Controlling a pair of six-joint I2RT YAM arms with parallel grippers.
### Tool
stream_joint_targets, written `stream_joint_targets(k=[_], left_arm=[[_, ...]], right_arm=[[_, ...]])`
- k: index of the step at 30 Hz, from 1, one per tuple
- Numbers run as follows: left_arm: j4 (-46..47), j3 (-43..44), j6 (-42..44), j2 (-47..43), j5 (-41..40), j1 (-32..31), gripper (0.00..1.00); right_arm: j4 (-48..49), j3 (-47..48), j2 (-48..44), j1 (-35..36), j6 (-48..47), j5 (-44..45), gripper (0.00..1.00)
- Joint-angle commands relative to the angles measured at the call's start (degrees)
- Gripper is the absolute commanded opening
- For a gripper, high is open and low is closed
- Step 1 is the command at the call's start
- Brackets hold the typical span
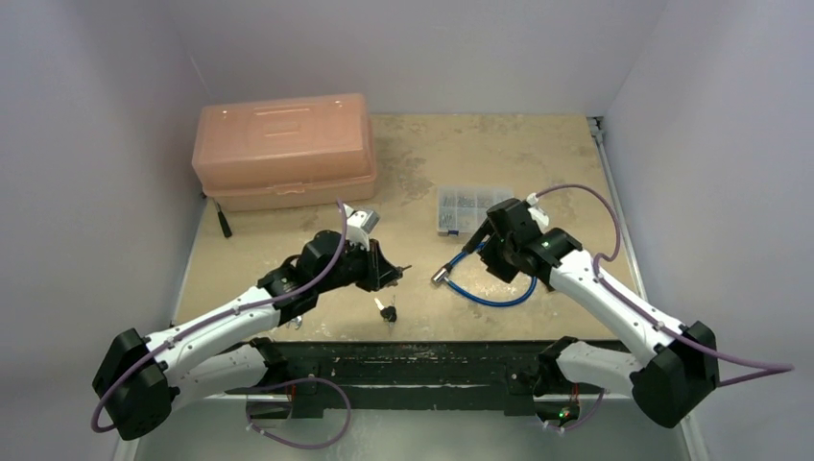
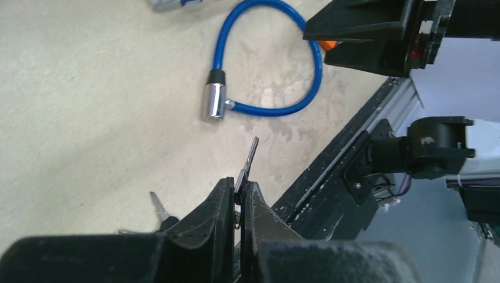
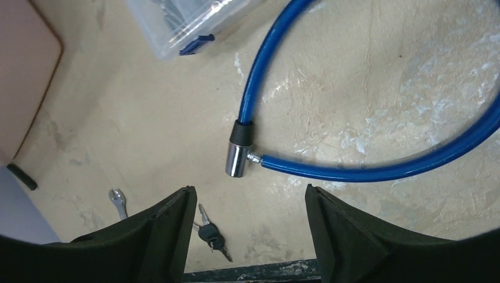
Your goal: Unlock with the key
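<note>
- Tan, scuffed table (image 1: pixel 480 154) stood between pale walls, with both arm bases at its near edge.
- Left arm extended forward and inward with its elbow low. The left gripper (image 2: pixel 237 187) was pinched shut on the key (image 2: pixel 250 158). The key's blade stuck out past the fingertips and pointed toward the lock (image 3: pixel 254 76), stopping short of it.
- Right arm bent in from the right, wrist tipped down. The right gripper (image 3: pixel 247 197) stood wide open above the cylinder (image 3: pixel 234 160) and held nothing.
- Lock lay flat on the table right of centre, a blue cable loop whose two ends met at the cylinder.
- Spare keys (image 1: pixel 387 310) lay near the front edge between the arms, with a wrench (image 3: pixel 119 200) close by.
- Toolbox (image 1: pixel 283 144) sat at the far left with its lid closed, so its contents were hidden.
- Parts box (image 1: pixel 470 208), made of clear plastic, sat behind the lock. It held small metal pieces too fine to identify.
</note>
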Motion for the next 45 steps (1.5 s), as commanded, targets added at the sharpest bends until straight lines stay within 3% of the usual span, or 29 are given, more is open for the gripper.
stream_joint_targets(k=[1, 16, 32, 45], left_arm=[[0.4, -1.7, -1.4, -0.1, -3.9, 0.1, 0.00], [7.1, -10.3, -6.9, 0.5, -2.5, 0.1, 0.00], [12.7, -12.3, -7.4, 5.1, -0.8, 0.1, 0.00], [16.0, -12.3, -7.5, 8.7, 0.3, 0.0, 0.00]], right_arm=[[-0.2, 0.1, 4.9, 0.5, 5.0, 1.4, 0.74], [5.2, 7.9, 24.2, 2.9, 3.1, 0.1, 0.68], [4.3, 11.2, 33.7, 4.5, 4.2, 0.4, 0.59], [4.9, 10.4, 34.6, 4.9, 5.1, 1.0, 0.50]])
